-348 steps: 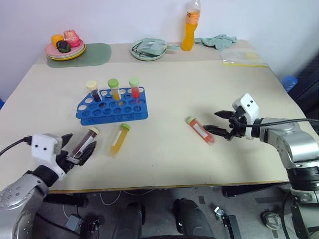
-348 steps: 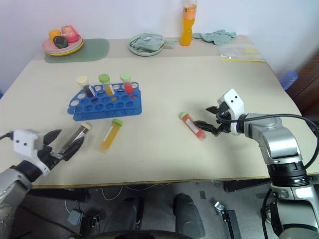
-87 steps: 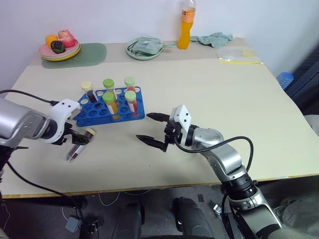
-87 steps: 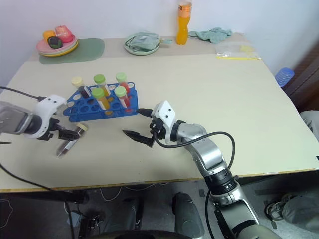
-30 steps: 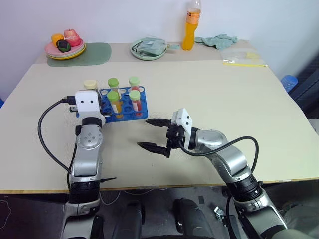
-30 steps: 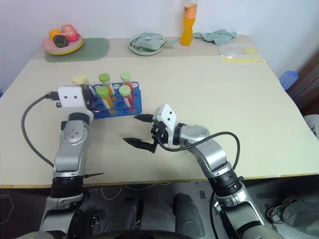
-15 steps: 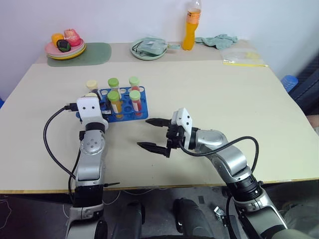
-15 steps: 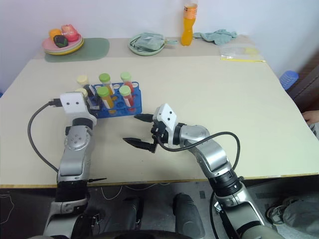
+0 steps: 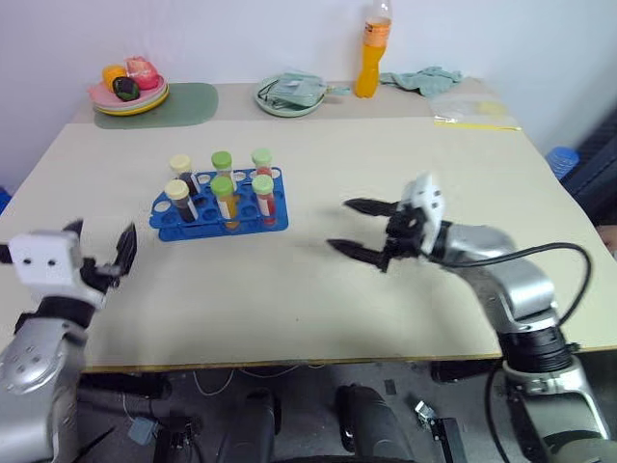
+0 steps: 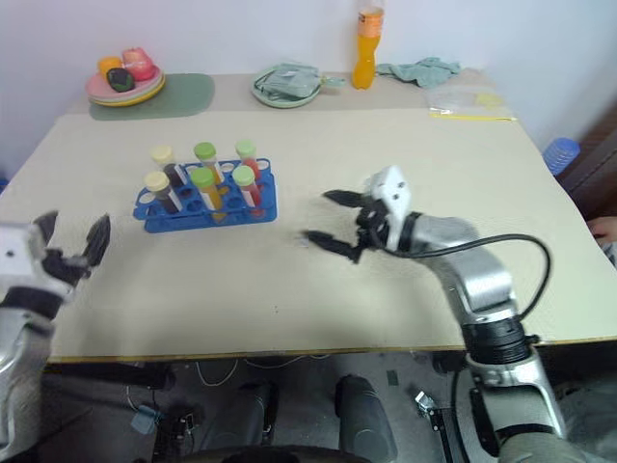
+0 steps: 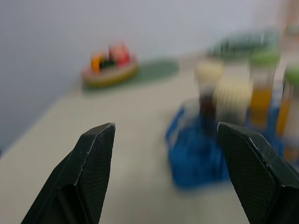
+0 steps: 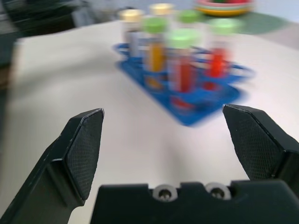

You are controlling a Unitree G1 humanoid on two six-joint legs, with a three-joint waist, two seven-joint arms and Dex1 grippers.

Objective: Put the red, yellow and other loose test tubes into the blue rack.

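Left gripper [image 9: 101,253]: fingers apart, nothing between them, hovering at the near left edge of the table [image 9: 405,164], aimed toward the far side. Ahead of it and a little to its right, the blue rack [image 9: 217,204], resting flat on the beige top. Standing upright in the rack, 6 test tubes: 2 with cream caps [image 9: 176,190] on the end nearest this gripper, holding dark liquid; 2 with green caps over yellow-orange liquid [image 9: 224,188]; 2 with green caps over red liquid [image 9: 262,184]. No loose tube lying on the bare surface around it.

Right gripper [image 9: 364,230]: fingers spread wide, empty, held well above the tabletop near its middle, pointing toward the rack. Rack well apart from these fingertips, off to their left across open beige surface.

Farther out, past the rack from the left gripper: a green mat [image 9: 183,100] at the far left corner, a plate of colourful food [image 9: 129,94] on its left end. Along the far edge, a pale green dish [image 9: 292,96] with something folded in it, then an orange drink bottle [image 9: 369,58] standing upright, then a crumpled teal cloth [image 9: 424,78]. Near the far right corner, a clear plastic bag [image 9: 474,113] with a yellow strip. Behind the table, a plain pale wall [image 9: 241,34]. Off the right edge, a blue object [image 9: 561,158] lower down, partly hidden.
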